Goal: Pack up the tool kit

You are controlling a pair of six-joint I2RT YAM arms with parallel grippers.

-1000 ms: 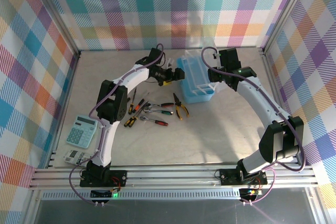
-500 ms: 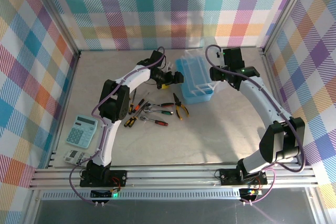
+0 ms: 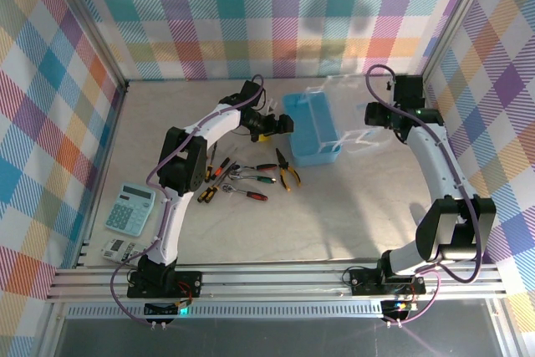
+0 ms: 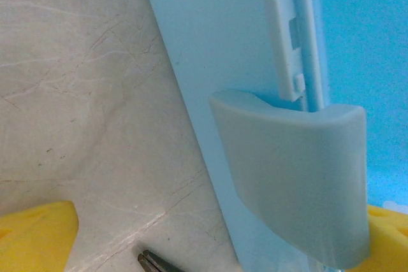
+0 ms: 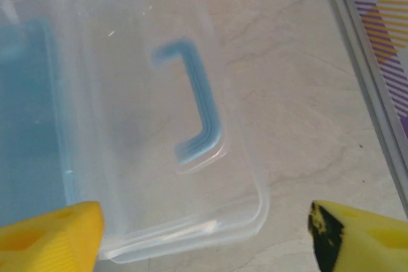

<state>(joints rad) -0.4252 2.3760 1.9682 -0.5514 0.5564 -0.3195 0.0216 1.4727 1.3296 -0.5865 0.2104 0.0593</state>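
The light blue case [image 3: 309,135] of the tool kit stands at the back of the table, its clear lid [image 3: 349,104] swung out to the right. My right gripper [image 3: 369,114] is open beside that lid; in the right wrist view the lid [image 5: 146,176] with its blue handle [image 5: 194,103] lies between my yellow fingertips [image 5: 51,234], clear of the right one. My left gripper [image 3: 282,125] is open astride the case's left wall [image 4: 210,62], by a pale latch [image 4: 293,183]. Yellow-handled pliers [image 3: 289,175], a red-handled wrench [image 3: 253,196] and small screwdrivers [image 3: 214,183] lie on the table.
A pale green calculator [image 3: 129,208] and a small white device [image 3: 117,248] lie at the front left. Plaid walls and metal frame rails [image 3: 276,277] close in the table. The tip of a tool [image 4: 153,262] shows beside the case near my left fingers.
My right arm has swung to the right and the lid has gone from over the case to lying open beside it. The right jaws have widened. The left arm has stayed put.
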